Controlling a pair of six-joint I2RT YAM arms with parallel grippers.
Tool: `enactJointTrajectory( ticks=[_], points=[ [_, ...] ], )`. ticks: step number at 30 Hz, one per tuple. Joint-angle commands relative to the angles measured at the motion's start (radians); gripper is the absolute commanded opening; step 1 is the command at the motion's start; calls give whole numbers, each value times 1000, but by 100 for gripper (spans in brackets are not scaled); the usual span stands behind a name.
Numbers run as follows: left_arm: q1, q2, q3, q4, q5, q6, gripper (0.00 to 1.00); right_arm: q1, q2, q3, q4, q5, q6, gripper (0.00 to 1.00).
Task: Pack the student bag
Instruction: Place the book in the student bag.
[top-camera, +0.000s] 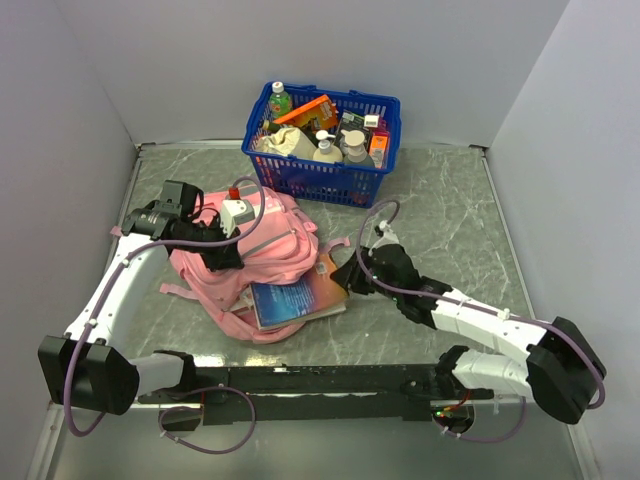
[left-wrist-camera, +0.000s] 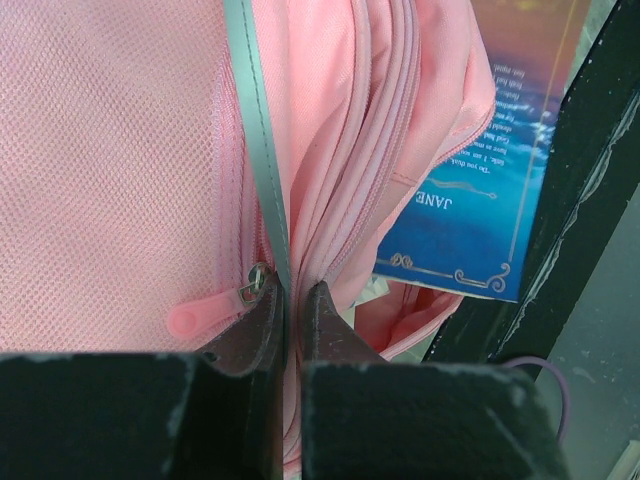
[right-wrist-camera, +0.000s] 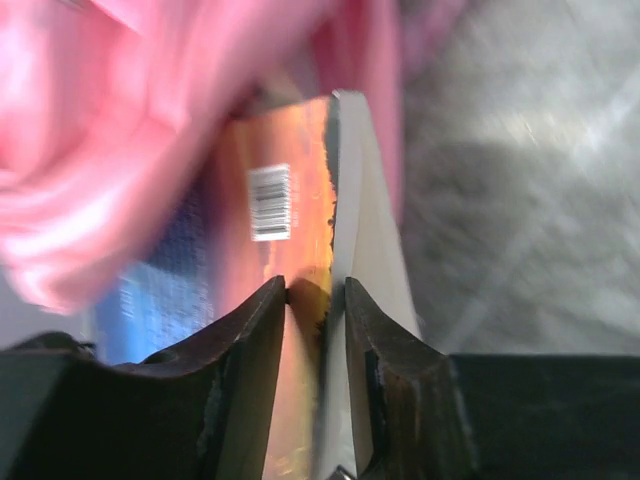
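- Top view: the student bag (top-camera: 262, 250) lies slumped on the grey counter (top-camera: 450, 220), left of centre in the frame, just below the blue basket (top-camera: 322, 140) full of bottles and packets. A book (top-camera: 295, 300) pokes out of the bag's lower right side. The left claw (top-camera: 226, 254) is down on the bag's left part, and the right claw (top-camera: 352, 274) sits at the book's right edge.
- Left wrist view: the left claw (left-wrist-camera: 292, 300) is closed, pinching the bag's grey trim (left-wrist-camera: 255, 150) and the pink fabric beside it. A pink zip pull (left-wrist-camera: 200, 318) lies just left of the fingers. The book (left-wrist-camera: 480, 200) shows at the upper right.
- Right wrist view (blurred): the right claw (right-wrist-camera: 315, 295) is closing on the book's edge, one finger on each side. A barcode (right-wrist-camera: 270, 202) shows on the cover, with pink bag fabric (right-wrist-camera: 120, 150) filling the upper left.
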Motion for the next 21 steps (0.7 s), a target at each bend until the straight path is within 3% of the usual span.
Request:
enactJointTrajectory(
  ticks=[1,9,16,18,21],
  points=[
    [0,-7,36,69,32,19,1,61,22,126,208,76,-6,34],
    [-23,16,50,48,86,-4,1,205,278,358,194,194,-8,28],
    [-69,23,59,35,135,-21,1,229,404,422,270,240,-63,30],
    [-78,28,60,40,129,-27,1,229,427,439,317,220,-106,38],
    [-81,27,54,35,118,-15,1,222,416,421,238,211,-115,56]
  ],
)
